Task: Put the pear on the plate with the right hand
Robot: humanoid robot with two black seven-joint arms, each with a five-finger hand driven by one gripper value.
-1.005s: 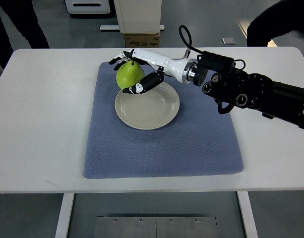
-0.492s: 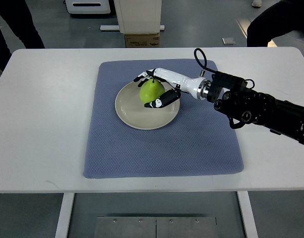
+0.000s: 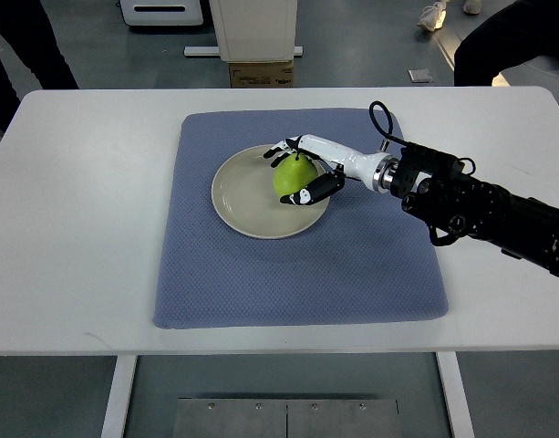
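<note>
A green pear (image 3: 292,177) stands upright on the right half of a cream plate (image 3: 245,197), which lies on a blue mat (image 3: 297,265). My right hand (image 3: 297,173) reaches in from the right edge and is wrapped around the pear, white fingers behind it and the black-tipped thumb (image 3: 306,193) in front. The pear's base appears to rest on the plate. My left arm does not show.
The mat lies on a white table (image 3: 78,228). People in dark clothes stand beyond the far edge at the top left and top right. A cardboard box (image 3: 259,71) sits on the floor behind the table.
My right hand has carried the pear from above the plate's far rim down and to the right onto the plate, and the arm has drawn lower and rightward.
</note>
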